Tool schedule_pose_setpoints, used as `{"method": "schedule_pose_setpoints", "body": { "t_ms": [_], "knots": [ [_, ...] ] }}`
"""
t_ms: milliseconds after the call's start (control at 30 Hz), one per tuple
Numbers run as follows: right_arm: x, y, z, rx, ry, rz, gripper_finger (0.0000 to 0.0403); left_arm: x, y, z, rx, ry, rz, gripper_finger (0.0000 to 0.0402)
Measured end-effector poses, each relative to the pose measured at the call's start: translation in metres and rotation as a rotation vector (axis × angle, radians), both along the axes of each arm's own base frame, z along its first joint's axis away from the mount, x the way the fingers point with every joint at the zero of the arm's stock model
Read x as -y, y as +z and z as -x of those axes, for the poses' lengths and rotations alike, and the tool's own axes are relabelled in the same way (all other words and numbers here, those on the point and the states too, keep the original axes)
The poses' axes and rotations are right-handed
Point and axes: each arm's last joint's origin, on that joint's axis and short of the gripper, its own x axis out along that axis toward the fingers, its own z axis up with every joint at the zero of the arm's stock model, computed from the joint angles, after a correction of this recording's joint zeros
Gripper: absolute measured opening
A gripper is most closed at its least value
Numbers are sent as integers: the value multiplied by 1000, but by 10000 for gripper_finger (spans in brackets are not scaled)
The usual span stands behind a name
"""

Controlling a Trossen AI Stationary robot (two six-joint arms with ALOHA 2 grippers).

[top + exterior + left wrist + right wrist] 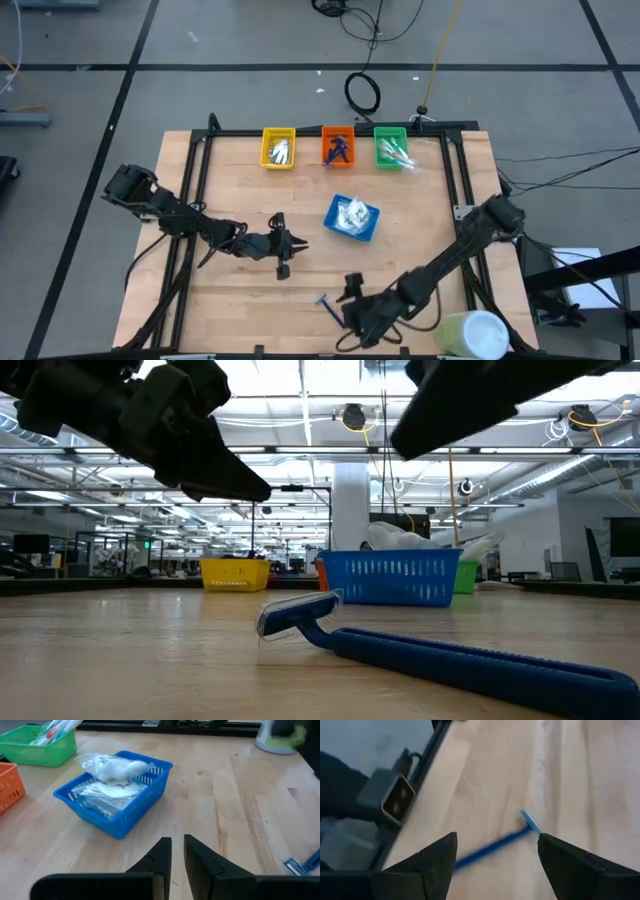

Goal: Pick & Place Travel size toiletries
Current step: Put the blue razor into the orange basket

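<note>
The step in hand looks to be the pick-up of the dark blue plastic razor [325, 302], which is lying flat on the pale wooden bench [240, 310] near the front edge, its pale head pointing toward the trays. The right pincer [349, 290] is hovering just beside and above it with its jaws standing wide, empty; in the right wrist view the razor [505, 840] is lying between the two dark fingers [435, 865] but below them, not touched. The next move probably calls for lowering straight down so that the fingers are straddling the slim handle, then closing across it; the handle is thin and lying flat, so the tips would need to reach almost to the wood.

The left pincer [286, 248] is waiting over the middle of the bench, narrow and holding nothing, facing the blue slatted plastic basket [352, 232], which is carrying white sachets. Along the far edge are sitting a yellow plastic tray [278, 160], an orange plastic tray [338, 160] with dark blue items in it, and a green plastic tray [391, 160] with pale sticks. A big pale green-and-white cylinder [472, 335] is standing at the front right corner.

The bench is bare light planks framed by dark rails. Beyond it the low view is showing a large open hall with ceiling lights and glass partitions.
</note>
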Motion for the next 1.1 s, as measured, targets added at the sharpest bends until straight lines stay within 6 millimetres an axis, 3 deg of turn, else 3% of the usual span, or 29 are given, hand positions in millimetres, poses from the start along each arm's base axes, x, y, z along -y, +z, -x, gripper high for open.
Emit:
{"method": "schedule_pose_setpoints", "body": {
  "t_ms": [100,300,467,833,1100],
  "knots": [
    [-9,-14,-10,21,-32,-60,265,-3,0,-1,1,19,20,51],
    [-4,-51,-20,-66,-138,-92,259,-7,0,-3,16,70,103,51],
    [-3,-66,-21,-113,-159,-99,259,-7,0,-3,17,71,106,51],
    [17,-79,-12,-313,-266,8,245,-7,0,-3,15,70,105,51],
    [27,-81,-12,-431,-227,-41,211,-7,0,-2,14,68,105,51]
  ]
}}
